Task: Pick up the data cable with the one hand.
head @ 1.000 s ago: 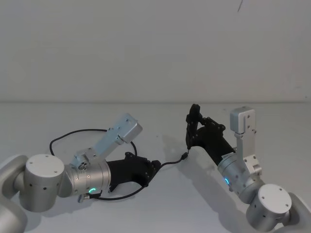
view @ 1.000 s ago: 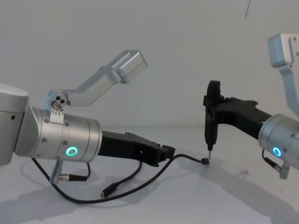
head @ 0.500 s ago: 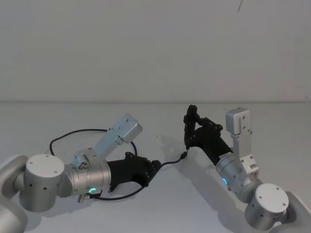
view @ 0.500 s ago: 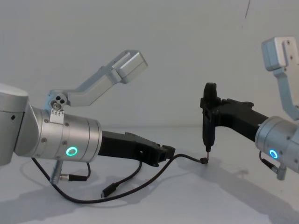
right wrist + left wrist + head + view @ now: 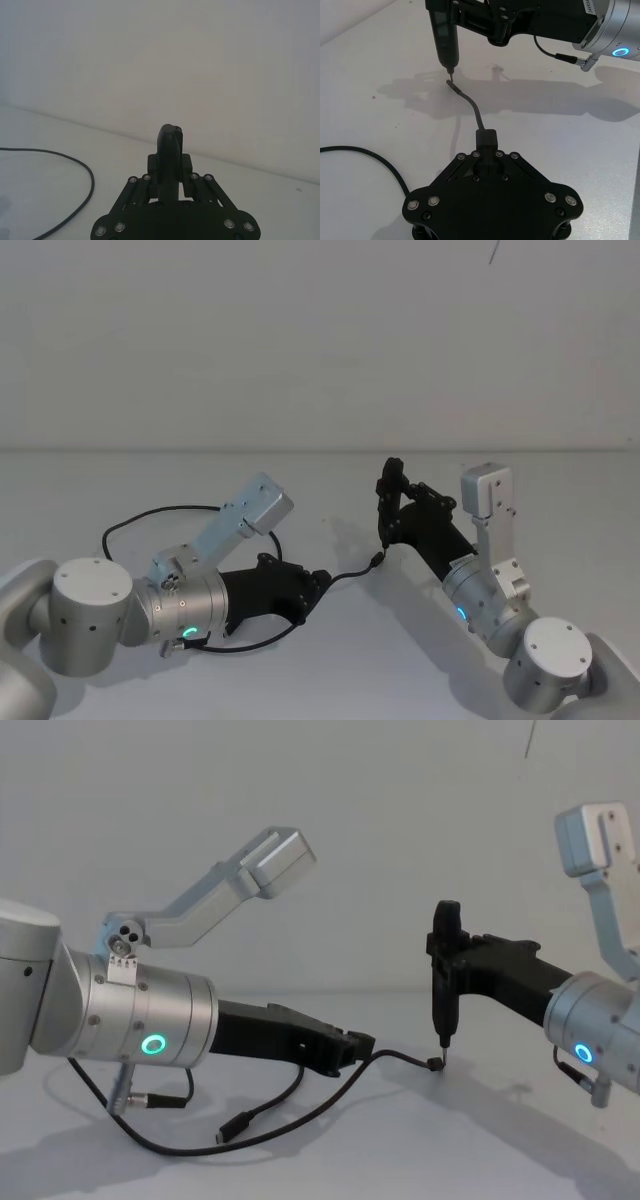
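Observation:
The data cable (image 5: 160, 510) is a long thin black cord looping across the white table. My left gripper (image 5: 318, 585), the flat black hand on the silver cylinder with the green ring, lies low over the table and is shut on the cable near one end (image 5: 486, 137). From its tips the cord (image 5: 400, 1055) runs on to a small plug (image 5: 436, 1064). The other plug (image 5: 232, 1128) lies on the table below the left arm. My right gripper (image 5: 450, 965) is shut on an upright black bar (image 5: 170, 145). The bar's thin pin tip (image 5: 449, 71) hangs just above the small plug.
A short lead with a silver plug (image 5: 150, 1100) hangs from my left wrist. The white table (image 5: 330, 680) meets a plain grey wall behind.
My right arm has shifted slightly left, bringing the pin tip closer over the cable's end. The left arm has not moved, but the cable's small plug end has shifted slightly left too.

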